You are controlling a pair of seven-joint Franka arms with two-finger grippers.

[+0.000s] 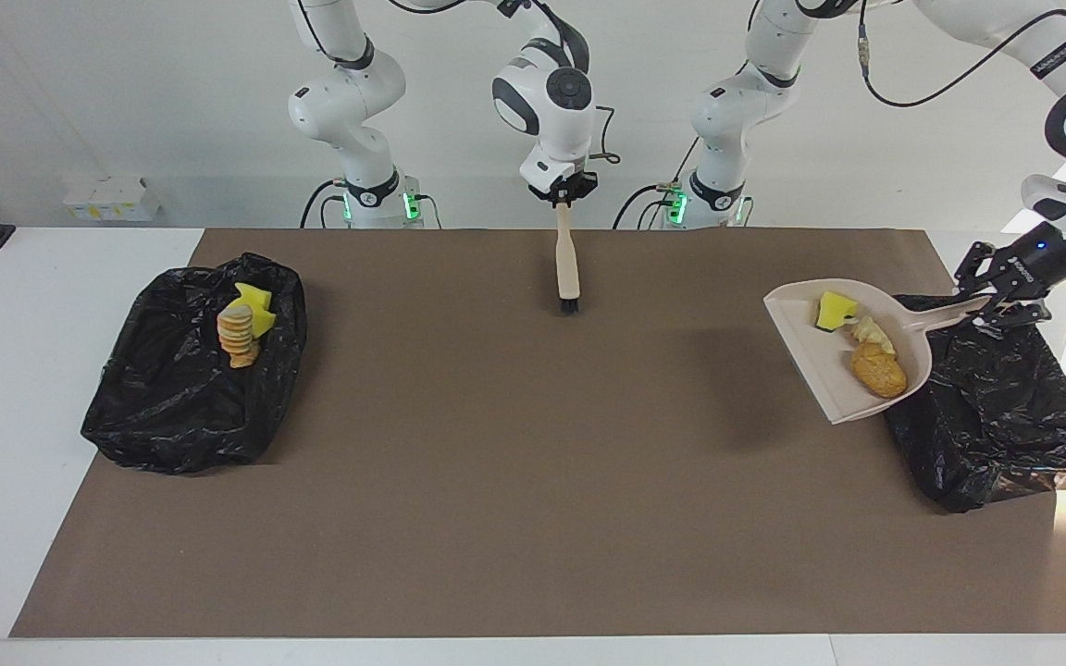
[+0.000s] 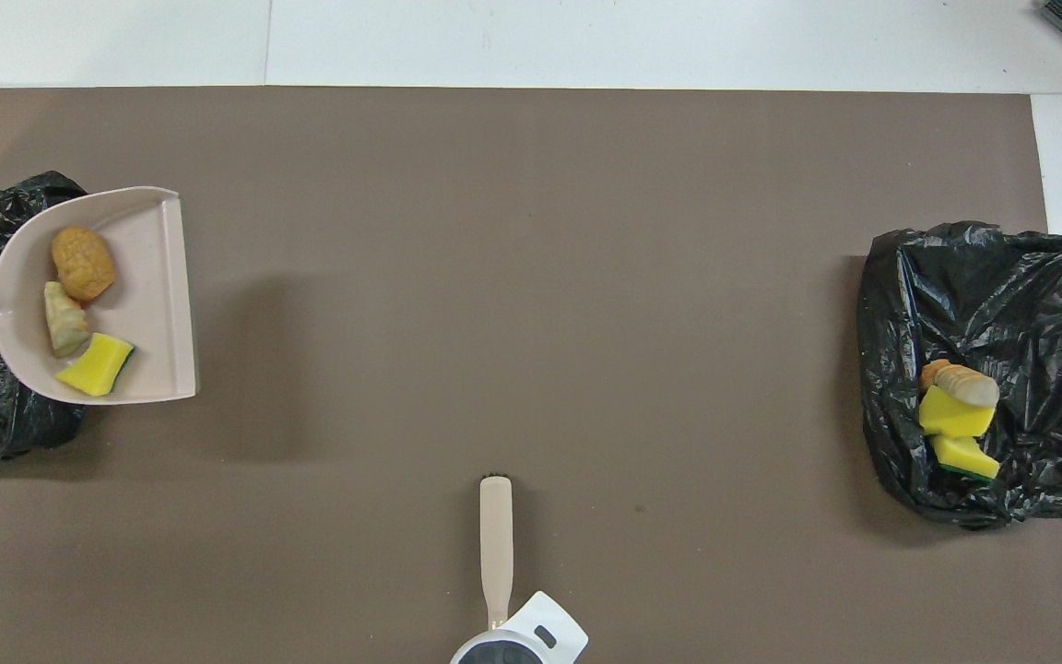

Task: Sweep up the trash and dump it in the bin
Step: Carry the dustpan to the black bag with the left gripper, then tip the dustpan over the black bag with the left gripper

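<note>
My left gripper (image 1: 1007, 303) is shut on the handle of the beige dustpan (image 1: 811, 370), held in the air over the edge of the black bag bin (image 1: 1005, 416) at the left arm's end. The pan (image 2: 153, 277) carries three pieces of trash: a green-backed yellow sponge (image 1: 836, 311), a beige lump (image 1: 871, 333) and an orange lump (image 1: 878, 370). My right gripper (image 1: 563, 196) is shut on the brush (image 1: 567, 264), which hangs bristles down over the mat's edge nearest the robots, midway between the bins. My left gripper is out of the overhead view.
A second black bag bin (image 1: 172, 398) lies at the right arm's end and holds yellow sponge pieces (image 1: 258, 310) and a stack of tan slices (image 1: 237, 335). The brown mat (image 1: 533, 462) covers the table between the two bins.
</note>
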